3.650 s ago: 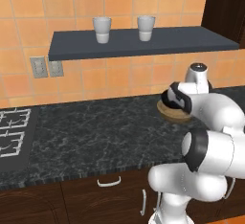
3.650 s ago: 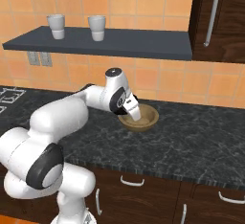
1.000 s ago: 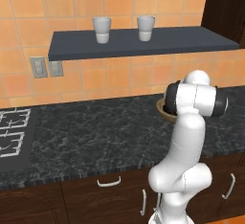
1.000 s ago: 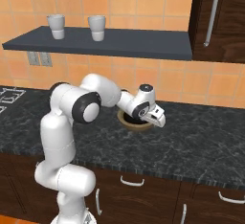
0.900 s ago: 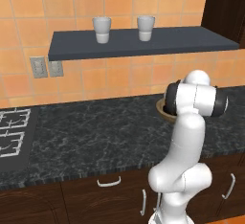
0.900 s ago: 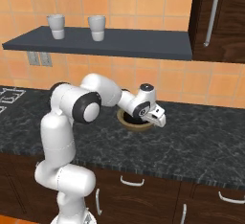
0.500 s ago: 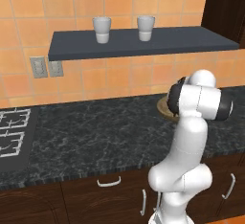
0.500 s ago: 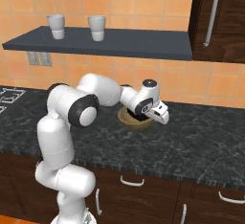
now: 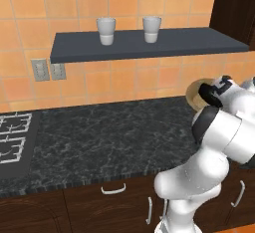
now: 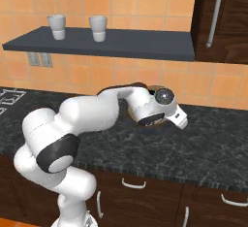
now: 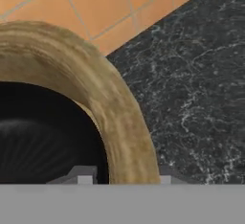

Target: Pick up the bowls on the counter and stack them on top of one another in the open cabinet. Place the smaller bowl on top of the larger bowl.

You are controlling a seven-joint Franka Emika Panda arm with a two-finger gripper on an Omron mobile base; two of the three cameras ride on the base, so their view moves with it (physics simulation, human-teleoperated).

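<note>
Tan wood of the larger bowl (image 11: 119, 117) is now seen raised off the counter (image 9: 124, 132), where half a second ago it rested. Its rim is pinched between the narrowly parted fingers of the gripper (image 11: 123, 176). Transfer toward the open cabinet (image 10: 223, 20) is judged begun.

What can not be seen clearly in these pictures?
- Larger bowl: hand view cuts it off at the left; in the left base view the arm covers most of it.
- Gripper: fingertips barely rise above the bottom band; whether they press the rim is unclear.
- Bowl's inside: too dark to read.
</note>
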